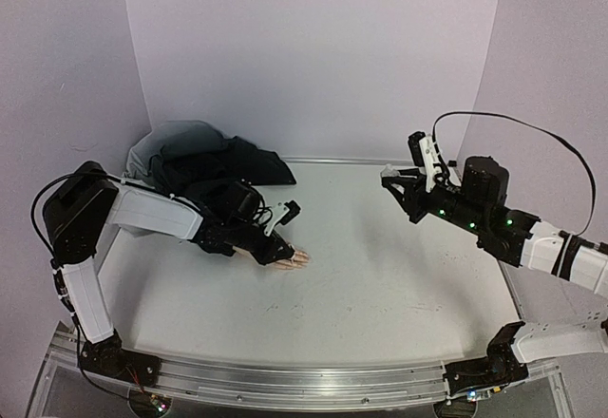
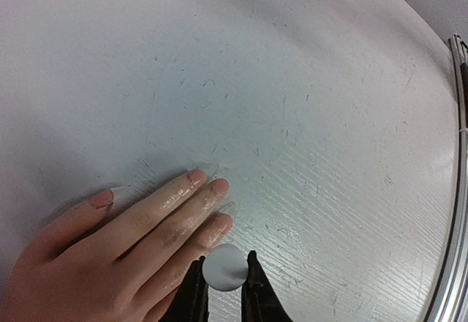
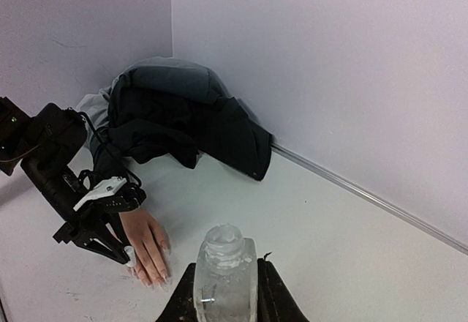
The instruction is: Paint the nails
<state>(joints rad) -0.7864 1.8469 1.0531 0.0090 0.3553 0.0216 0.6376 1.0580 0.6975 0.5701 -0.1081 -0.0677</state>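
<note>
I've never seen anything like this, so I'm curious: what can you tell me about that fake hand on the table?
The mannequin hand is pale peach with a skin-like, glossy surface. It lies palm down on the white table, fingers straight and together, thumb spread aside, its nails pinkish. Its wrist leads back into a dark garment. The left gripper, shut on a small white round piece, sits by its little finger; contact is unclear.

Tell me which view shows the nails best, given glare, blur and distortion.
Left wrist: nails sharp, slight sheen on the fingers, white cap featureless, table rim bowed by the lens. Top external: mannequin hand too small for nails. Right wrist: close bottle slightly soft, hand small.
</note>
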